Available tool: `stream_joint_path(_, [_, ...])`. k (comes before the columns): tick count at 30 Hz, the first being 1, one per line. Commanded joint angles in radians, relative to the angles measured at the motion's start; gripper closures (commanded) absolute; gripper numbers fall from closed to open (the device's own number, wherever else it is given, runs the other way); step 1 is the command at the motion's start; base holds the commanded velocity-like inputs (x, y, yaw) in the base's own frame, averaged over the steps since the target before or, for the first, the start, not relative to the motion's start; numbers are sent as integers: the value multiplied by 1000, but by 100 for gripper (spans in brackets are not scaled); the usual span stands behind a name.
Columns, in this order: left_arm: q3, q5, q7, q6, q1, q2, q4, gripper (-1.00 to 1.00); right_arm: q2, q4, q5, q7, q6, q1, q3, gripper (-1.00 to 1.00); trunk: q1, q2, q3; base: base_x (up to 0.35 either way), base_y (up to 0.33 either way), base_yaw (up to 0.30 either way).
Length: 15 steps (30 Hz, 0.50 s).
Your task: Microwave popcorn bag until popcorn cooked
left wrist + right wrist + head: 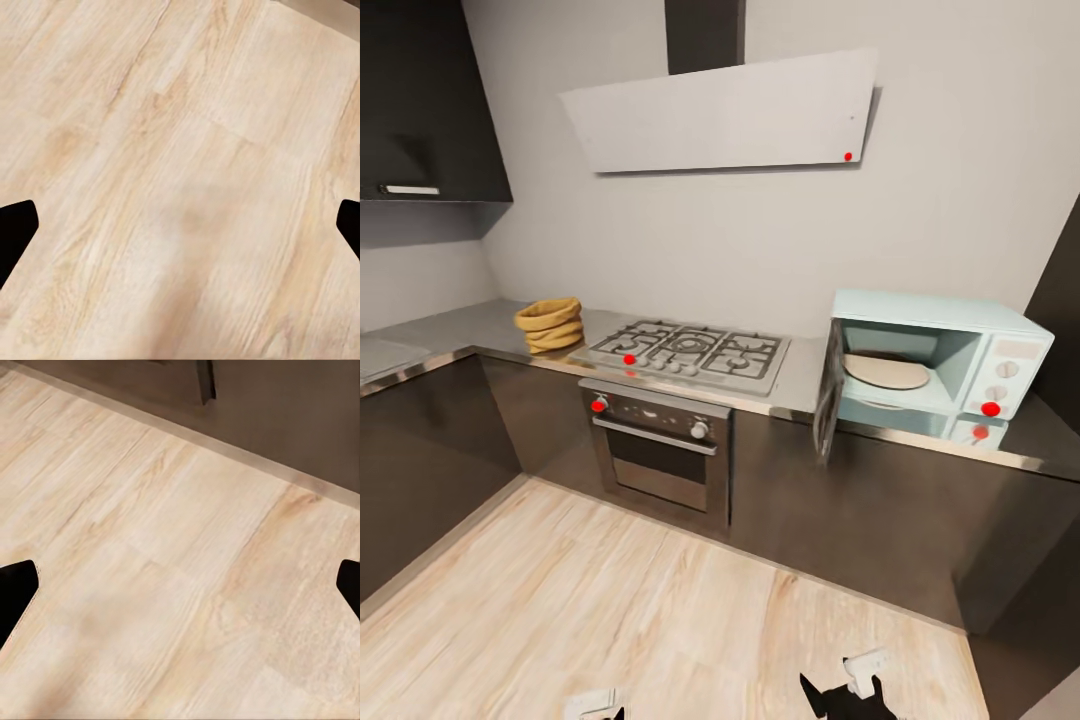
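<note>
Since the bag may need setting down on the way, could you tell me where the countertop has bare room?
The countertop is bare left of the popcorn bag, and again between the gas hob and the microwave. That second strip is tight: the microwave's open door swings over its front edge.

We are in a home kitchen: a grey tabletop (pixel 450 335) runs round the corner over dark cabinets (pixel 880 510), with a steel gas hob (pixel 685 352) above a built-in oven (pixel 660 450), a slanted hood (pixel 725 115) on the grey wall, and a mint microwave (pixel 940 355), door open. We see a pale wood floor (pixel 610 610) below.
</note>
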Motion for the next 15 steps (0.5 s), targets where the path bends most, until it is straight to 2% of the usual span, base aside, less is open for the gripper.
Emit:
stream_joint_path(1, [3,1,-1,-3,-1,-1,1,-100,1,0,7,7,-4,0,-7,-100,0,-1,-1,0,350,1])
stream_joint_path(7, [2,1,-1,-3,-1,-1,1,-100,-2,0,7,7,-3,0,-22,-100,0,-1,-1,0,350,0])
stream_joint_path(15, [-1,0,0,-3,-2,-2,2,-100,-1,1,9,4,-3,0,-23,-100,0,-1,-1,0,350,0])
